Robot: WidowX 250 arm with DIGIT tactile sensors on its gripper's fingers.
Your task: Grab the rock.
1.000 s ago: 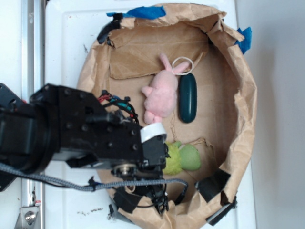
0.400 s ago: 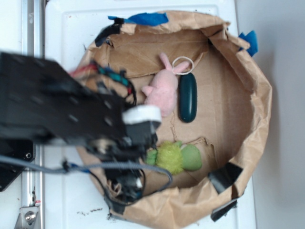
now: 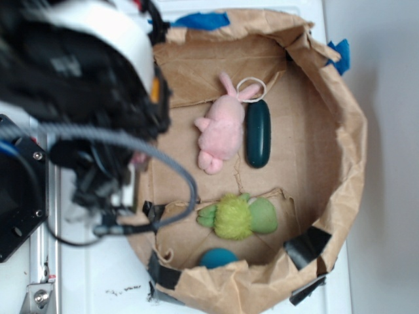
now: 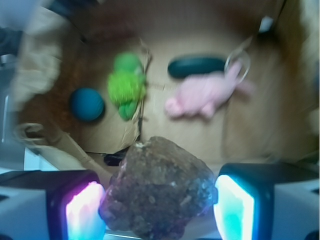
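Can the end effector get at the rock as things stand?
Yes, apparently: the wrist view shows the rock already between the end effector pads, both sides touching it, lifted clear of the paper bag. Nothing blocks it.

surface: white table | right: plain grey floor | light: even

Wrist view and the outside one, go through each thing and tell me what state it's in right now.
Rock: held between the pincer pads, lifted.
Pink bunny: lying flat.
Green plush: lying on the cardboard.
Dark green oblong: lying beside the bunny.
Teal ball: resting near the bag wall.
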